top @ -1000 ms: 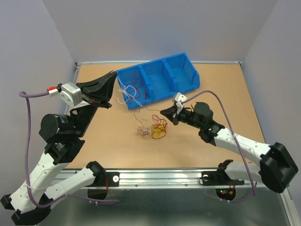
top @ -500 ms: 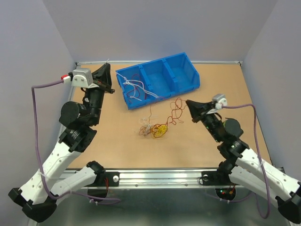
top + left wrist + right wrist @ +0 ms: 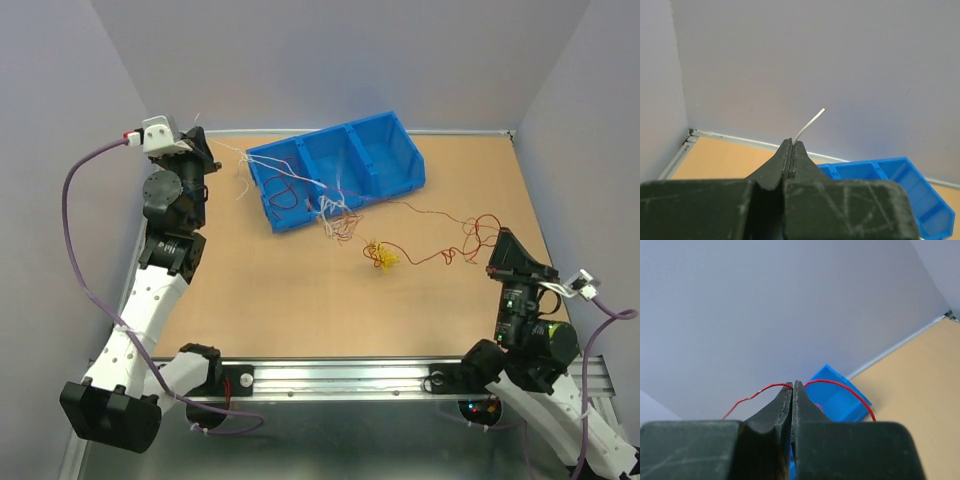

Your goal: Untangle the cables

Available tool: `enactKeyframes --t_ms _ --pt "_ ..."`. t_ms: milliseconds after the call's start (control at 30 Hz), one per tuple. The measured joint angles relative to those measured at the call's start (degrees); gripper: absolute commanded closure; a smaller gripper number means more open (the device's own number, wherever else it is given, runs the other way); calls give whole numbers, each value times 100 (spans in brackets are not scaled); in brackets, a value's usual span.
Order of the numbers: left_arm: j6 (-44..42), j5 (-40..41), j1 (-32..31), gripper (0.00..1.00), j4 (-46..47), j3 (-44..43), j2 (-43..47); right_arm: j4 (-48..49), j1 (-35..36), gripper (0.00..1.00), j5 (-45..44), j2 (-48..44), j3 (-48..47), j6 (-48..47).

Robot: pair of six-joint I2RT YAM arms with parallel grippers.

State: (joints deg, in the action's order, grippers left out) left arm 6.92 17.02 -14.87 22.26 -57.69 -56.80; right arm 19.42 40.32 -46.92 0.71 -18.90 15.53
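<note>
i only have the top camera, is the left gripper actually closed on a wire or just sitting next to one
Observer: Closed on one. The left wrist view shows the left gripper shut on a white wire, with a short free end sticking out beyond it.
Operator: ok and the right one, what part of the wire has it got
Observer: The right wrist view shows the right gripper shut on a red wire partway along. The wire comes out on both sides of the closed jaws, so it is not held by an end.
</note>
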Motion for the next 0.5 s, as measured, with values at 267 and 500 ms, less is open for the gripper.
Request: enactKeyframes --t_ms 267,500 --pt "413 -369 214 100 118 177 136 -153 0 99 -234 938 0 101" --pt "551 -66 234 100 175 295 365 -155 0 99 -1091 31 33 297"
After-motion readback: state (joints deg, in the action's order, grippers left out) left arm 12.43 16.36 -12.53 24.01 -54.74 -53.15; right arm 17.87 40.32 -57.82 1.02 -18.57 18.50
